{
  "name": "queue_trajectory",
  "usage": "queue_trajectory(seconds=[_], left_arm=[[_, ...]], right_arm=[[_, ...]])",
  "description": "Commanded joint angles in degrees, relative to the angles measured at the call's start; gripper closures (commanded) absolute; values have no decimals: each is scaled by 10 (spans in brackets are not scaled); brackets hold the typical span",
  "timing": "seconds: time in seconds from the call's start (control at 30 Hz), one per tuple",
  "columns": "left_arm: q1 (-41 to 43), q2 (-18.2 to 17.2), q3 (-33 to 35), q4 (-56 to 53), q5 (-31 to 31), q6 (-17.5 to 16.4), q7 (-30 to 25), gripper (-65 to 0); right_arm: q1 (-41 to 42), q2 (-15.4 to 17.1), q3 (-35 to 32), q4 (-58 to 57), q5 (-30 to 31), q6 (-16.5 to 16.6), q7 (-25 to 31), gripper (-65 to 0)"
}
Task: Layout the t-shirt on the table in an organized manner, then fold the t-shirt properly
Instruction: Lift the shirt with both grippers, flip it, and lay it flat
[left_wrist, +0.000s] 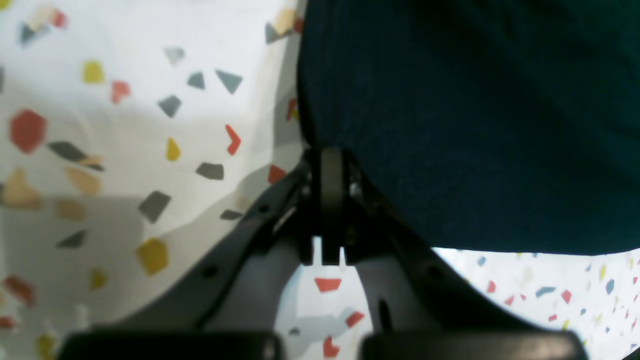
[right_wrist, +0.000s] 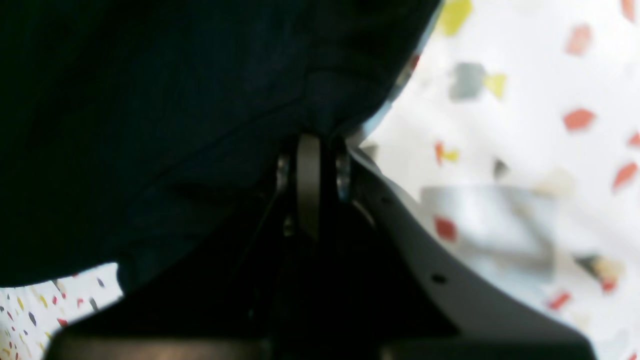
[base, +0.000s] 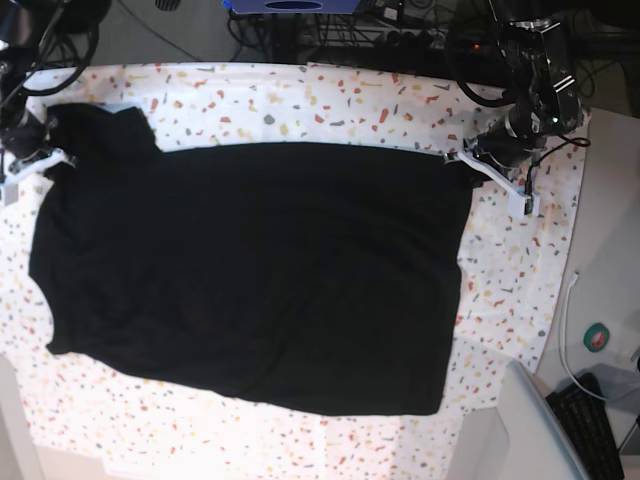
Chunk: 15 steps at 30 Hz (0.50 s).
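L→R in base view. Right gripper (base: 52, 152) sits at far-left of table (base: 300, 95), jaws closed on upper-left corner of the shirt (base: 250, 270). Right wrist cam confirms: gripper (right_wrist: 309, 142) clamped, black cloth bunched right at the tips, edge of shirt (right_wrist: 150, 125) lifted a bit off the speckled cover (right_wrist: 525, 125).

Mid: shirt lies spread over most of the table, roughly rectangular, mostly flat w/ soft wrinkles. Top edge runs taut-ish and straight between the two grippers. Plain black side showing, no print visible. A lump/sleeve sticks up at upper-left near right gripper. Bottom-left edge slants and looks uneven; bottom-right corner fairly square.

Right side: left gripper (base: 462, 158) closed on upper-right corner of shirt. Left wrist cam: gripper (left_wrist: 332, 155) pinched shut at shirt edge (left_wrist: 475, 125), cover (left_wrist: 125, 125) beside it, hem hanging slightly above the table further out.

Progress, my read: layout mostly done, shirt spread, both top corners held. Left to do: prob. smooth left side/sleeve, then all folding — no fold visible yet. Early-to-mid overall; this grip could be a last tug to straighten or start of 1st fold, can't tell which.
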Motion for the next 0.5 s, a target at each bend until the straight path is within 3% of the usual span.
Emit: queue_trajectory(seconds=[0.0, 0.13, 0.27, 0.47], left_arm=[[8, -5, -1, 22, -7, -2, -10, 0], [42, -15, 3, 86, -6, -1, -8, 0], [20, -17, 2, 118, -6, -1, 50, 0], [-106, -17, 3, 118, -6, 0, 141, 0]], right_arm=[[-15, 7, 5, 28, 2, 2, 3, 0], [-84, -7, 5, 137, 2, 0, -46, 0], [-105, -23, 22, 231, -2, -1, -79, 0], [39, 19, 19, 212, -46, -2, -147, 0]])
